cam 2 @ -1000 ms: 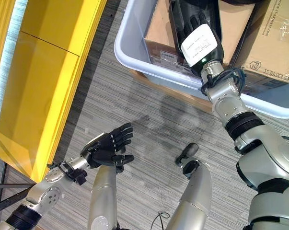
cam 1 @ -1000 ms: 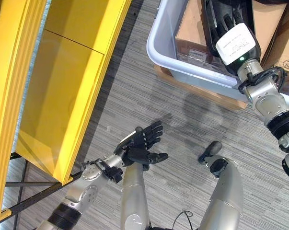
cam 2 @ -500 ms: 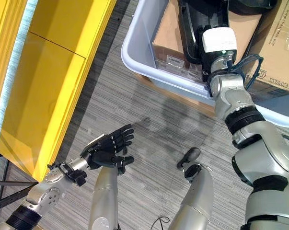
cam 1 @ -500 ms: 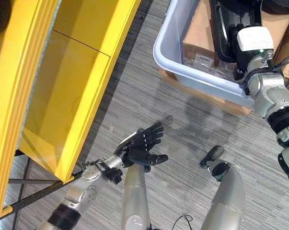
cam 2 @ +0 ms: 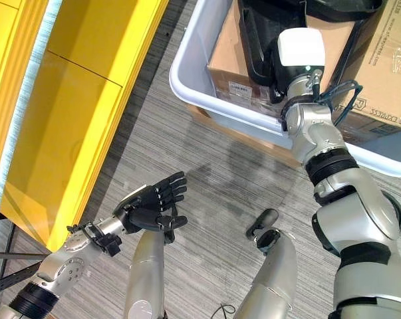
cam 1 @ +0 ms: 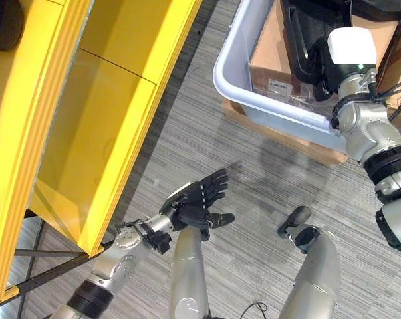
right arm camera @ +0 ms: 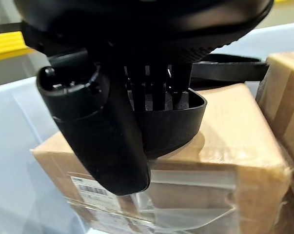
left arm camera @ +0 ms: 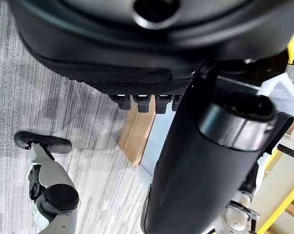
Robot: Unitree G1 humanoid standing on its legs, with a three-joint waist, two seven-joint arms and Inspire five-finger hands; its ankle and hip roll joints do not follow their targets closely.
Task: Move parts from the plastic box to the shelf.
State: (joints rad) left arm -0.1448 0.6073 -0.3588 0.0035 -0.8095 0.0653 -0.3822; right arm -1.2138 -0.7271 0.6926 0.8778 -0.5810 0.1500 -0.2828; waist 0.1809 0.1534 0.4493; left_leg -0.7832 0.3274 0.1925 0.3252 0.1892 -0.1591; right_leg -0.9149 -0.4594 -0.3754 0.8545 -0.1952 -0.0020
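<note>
Since a second ago the right hand (cam 2: 280, 63) has pushed deeper into the plastic box (cam 1: 228, 80) and tipped over, so its white-backed wrist now faces up where its knuckles showed before; the whole view has also shifted a little, which is the camera's doing, not the box's. The part in question is a black tray-like part (right arm camera: 178, 124) lying on top of a cardboard carton (right arm camera: 220, 146) inside the box. In the right wrist view the fingers (right arm camera: 156, 87) reach down past the part's rim into its hollow while the thumb (right arm camera: 100, 141) hangs outside its wall, just in front of the carton. They look spread on either side of the wall and not yet pinched on it (nothing appears to be held). The left hand (cam 1: 197, 199) hovers over the carpet well short of the box, its fingers straight and empty. The yellow shelf (cam 1: 87, 133) stands across the floor from the box, on the left hand's side.

To do the grasp well, I judge the thumb should close onto the wall opposite the fingers before any lift. The lift should go straight up, so the part clears the box's rim without dragging the carton.
</note>
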